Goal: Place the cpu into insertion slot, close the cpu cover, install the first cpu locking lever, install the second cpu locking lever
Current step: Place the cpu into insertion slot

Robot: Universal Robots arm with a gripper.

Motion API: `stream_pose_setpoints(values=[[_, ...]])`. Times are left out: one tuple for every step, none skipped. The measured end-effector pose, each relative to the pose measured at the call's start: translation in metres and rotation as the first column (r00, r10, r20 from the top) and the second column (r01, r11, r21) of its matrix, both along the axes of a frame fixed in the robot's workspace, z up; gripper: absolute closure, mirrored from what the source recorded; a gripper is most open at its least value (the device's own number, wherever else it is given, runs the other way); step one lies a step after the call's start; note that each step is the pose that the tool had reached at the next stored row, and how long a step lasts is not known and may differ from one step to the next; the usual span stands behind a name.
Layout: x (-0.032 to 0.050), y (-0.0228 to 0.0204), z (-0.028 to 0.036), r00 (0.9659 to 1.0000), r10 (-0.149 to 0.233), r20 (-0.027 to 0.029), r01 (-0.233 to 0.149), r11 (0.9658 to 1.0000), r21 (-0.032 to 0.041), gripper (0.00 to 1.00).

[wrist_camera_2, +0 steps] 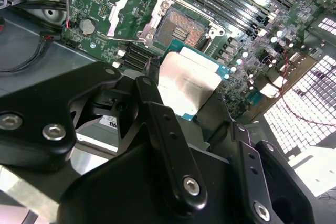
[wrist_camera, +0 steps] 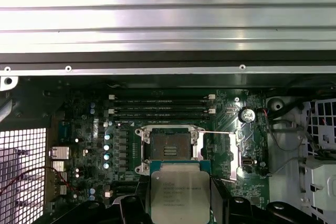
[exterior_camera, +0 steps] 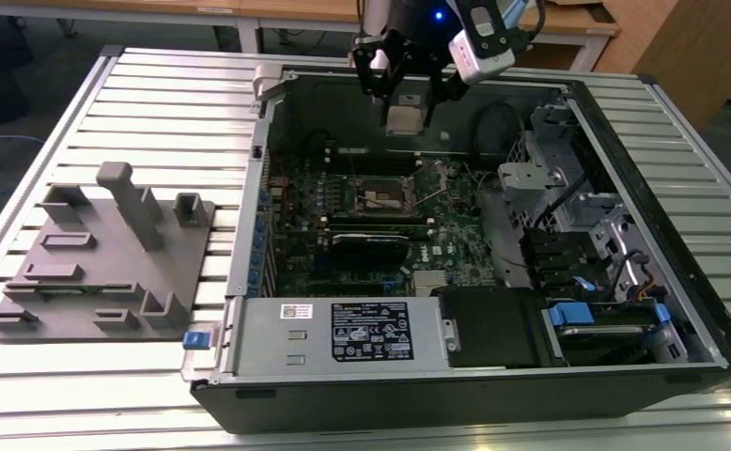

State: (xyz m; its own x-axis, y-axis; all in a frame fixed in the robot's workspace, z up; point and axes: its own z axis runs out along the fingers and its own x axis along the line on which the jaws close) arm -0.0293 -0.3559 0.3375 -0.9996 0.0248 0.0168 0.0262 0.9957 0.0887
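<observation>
My gripper (exterior_camera: 405, 111) hangs above the back of the open computer case, shut on the cpu (exterior_camera: 403, 122), a flat square chip with a dull grey metal top. In both wrist views the cpu (wrist_camera_2: 190, 83) (wrist_camera: 180, 195) sits between black fingers (wrist_camera_2: 153, 106), tilted and well above the board. The insertion slot (exterior_camera: 384, 195) (wrist_camera_2: 182, 27) (wrist_camera: 169, 144) lies open on the green motherboard, its dark centre bare. The cpu cover (wrist_camera_2: 132, 15), a silvery frame with a square window, stands swung up beside the slot. A thin lever wire (wrist_camera: 215, 132) runs out from the slot.
The case walls (exterior_camera: 256, 216) ring the board. Long black memory slots (wrist_camera: 160, 109) lie beside the socket. A black card (exterior_camera: 368, 246) and a labelled metal box (exterior_camera: 340, 329) sit nearer the case's front. Drive cages (exterior_camera: 567, 207) fill the exterior view's right. A grey fixture (exterior_camera: 102, 254) stands on the slatted table.
</observation>
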Motion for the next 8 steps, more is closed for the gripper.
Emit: stream_pose_setpoints(values=[[0.0000,0.0000,-0.0001,1.0000,0.000,0.0001,0.000,1.0000,0.0002,0.46],[0.0000,0.0000,-0.0003,1.0000,0.000,0.0001,0.000,1.0000,0.0002,0.46],[0.0000,0.0000,-0.0007,1.0000,0.000,0.0003,0.000,1.0000,0.0005,0.46],[0.0000,0.0000,-0.0012,1.0000,0.000,0.0004,0.000,1.0000,0.0005,0.46],[0.0000,0.0000,-0.0017,1.0000,0.000,0.0004,0.000,1.0000,0.0003,0.46],[0.0000,0.0000,-0.0023,1.0000,0.000,0.0005,0.000,1.0000,0.0003,0.46],[0.0000,0.0000,-0.0029,1.0000,0.000,0.0008,0.000,1.0000,0.0002,0.46],[0.0000,0.0000,-0.0035,1.0000,0.000,0.0009,0.000,1.0000,0.0002,0.46]])
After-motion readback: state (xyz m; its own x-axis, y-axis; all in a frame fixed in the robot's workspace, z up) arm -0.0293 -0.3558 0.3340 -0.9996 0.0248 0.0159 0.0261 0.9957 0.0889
